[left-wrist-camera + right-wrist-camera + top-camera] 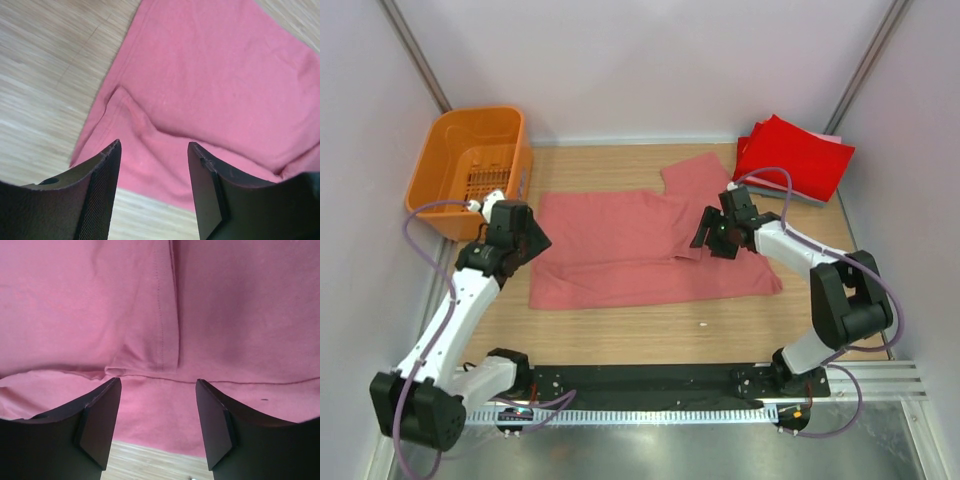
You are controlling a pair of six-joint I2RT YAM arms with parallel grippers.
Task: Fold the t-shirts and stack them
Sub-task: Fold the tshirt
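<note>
A large salmon-pink t-shirt point(630, 250) lies partly folded across the middle of the table, with one sleeve point(695, 175) pointing toward the back. My left gripper point(525, 240) hovers open over the shirt's left edge; in the left wrist view its jaws point(154, 150) straddle a wrinkled hem corner point(125, 115) without holding it. Over the shirt's right part my right gripper point(710, 235) is open too, and a seam and fold point(167, 340) lie just beyond it point(158, 385). A bright red folded t-shirt point(795, 155) rests at the back right, with a pale folded layer point(807, 198) under its edge.
An orange slotted basket point(470, 165) stands at the back left corner. Bare wooden tabletop point(650, 335) runs between the shirt and the arm bases. Pale walls close in the left, back and right sides.
</note>
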